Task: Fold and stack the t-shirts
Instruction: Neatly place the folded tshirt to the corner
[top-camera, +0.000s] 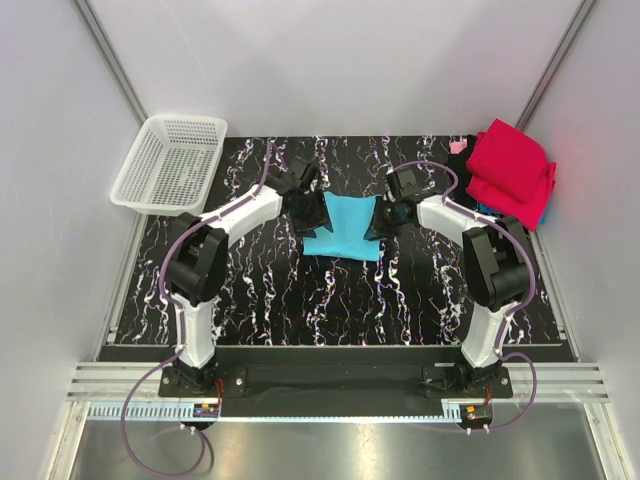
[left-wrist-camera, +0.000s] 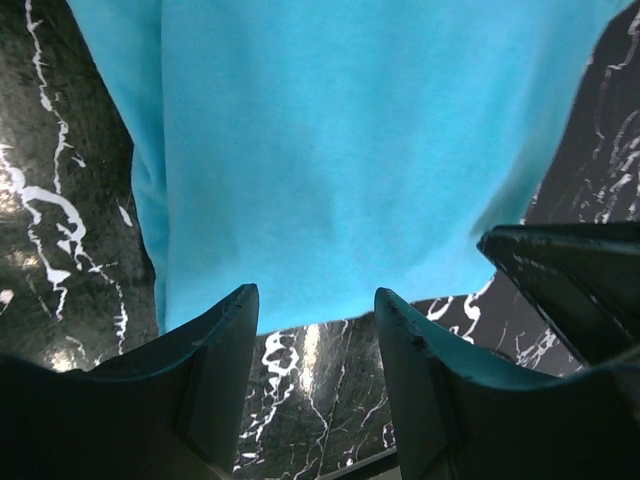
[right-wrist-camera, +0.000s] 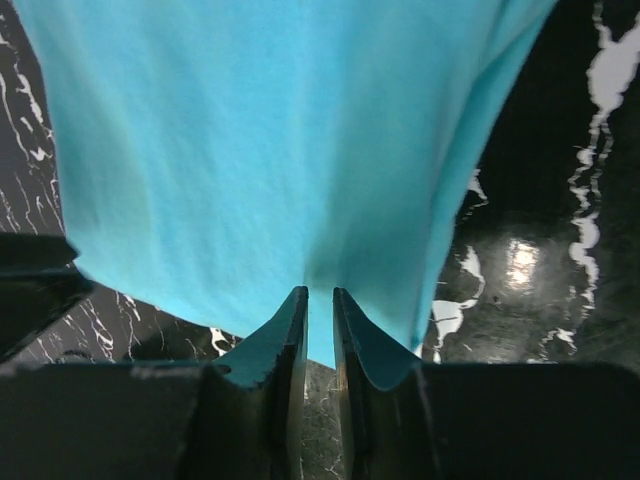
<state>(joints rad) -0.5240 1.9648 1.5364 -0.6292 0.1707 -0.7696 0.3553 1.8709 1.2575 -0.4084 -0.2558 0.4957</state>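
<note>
A turquoise t-shirt (top-camera: 343, 228) lies folded into a rectangle at the middle back of the black marble table, between my two grippers. My left gripper (top-camera: 306, 216) sits at its left edge. In the left wrist view it (left-wrist-camera: 315, 300) stands open, with bare table between the fingers and the shirt's (left-wrist-camera: 340, 150) edge just past the tips. My right gripper (top-camera: 379, 220) is at the shirt's right edge. Its jaws (right-wrist-camera: 320, 295) are nearly together, with nothing held between them. A crimson t-shirt (top-camera: 512, 168) tops a heap at the back right.
A white mesh basket (top-camera: 170, 160) stands at the back left corner. Pink (top-camera: 458, 146) and blue (top-camera: 486, 208) cloth peek from under the crimson heap. Grey walls close in both sides and the back. The right gripper's finger (left-wrist-camera: 580, 280) shows in the left wrist view.
</note>
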